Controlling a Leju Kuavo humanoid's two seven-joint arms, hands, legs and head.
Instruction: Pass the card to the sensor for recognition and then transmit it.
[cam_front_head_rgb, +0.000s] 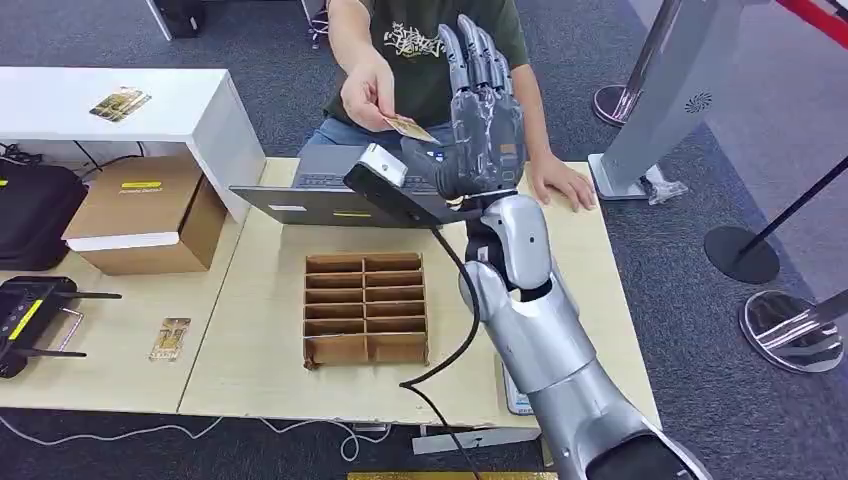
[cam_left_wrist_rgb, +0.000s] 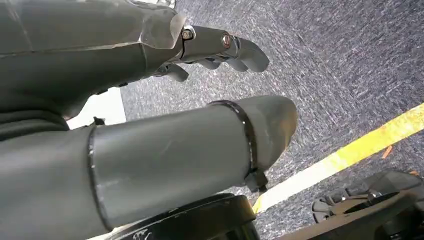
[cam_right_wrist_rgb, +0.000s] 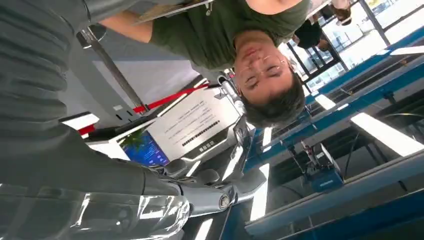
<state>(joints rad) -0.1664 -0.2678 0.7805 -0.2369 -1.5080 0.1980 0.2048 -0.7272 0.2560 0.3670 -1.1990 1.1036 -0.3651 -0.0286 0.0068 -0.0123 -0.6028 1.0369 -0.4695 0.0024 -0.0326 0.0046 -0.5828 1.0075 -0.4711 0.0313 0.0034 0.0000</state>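
Right hand (cam_front_head_rgb: 482, 120) is raised upright, fingers extended and apart, nothing gripped yet; positioned to take the card (cam_front_head_rgb: 411, 128). Card is held out by a person's hand (cam_front_head_rgb: 370, 95), just above the wrist camera, edge near the palm. Left hand (cam_left_wrist_rgb: 150, 115) is hung over carpet, nothing held.

head view looks down on the desk (cam_front_head_rgb: 250, 370); left wrist view faces floor; right wrist view, upturned, shares the person (cam_front_head_rgb: 440, 50).

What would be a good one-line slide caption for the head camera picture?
Across the table, a person's hand holds a card beside the robot's raised right hand, above the wrist camera.
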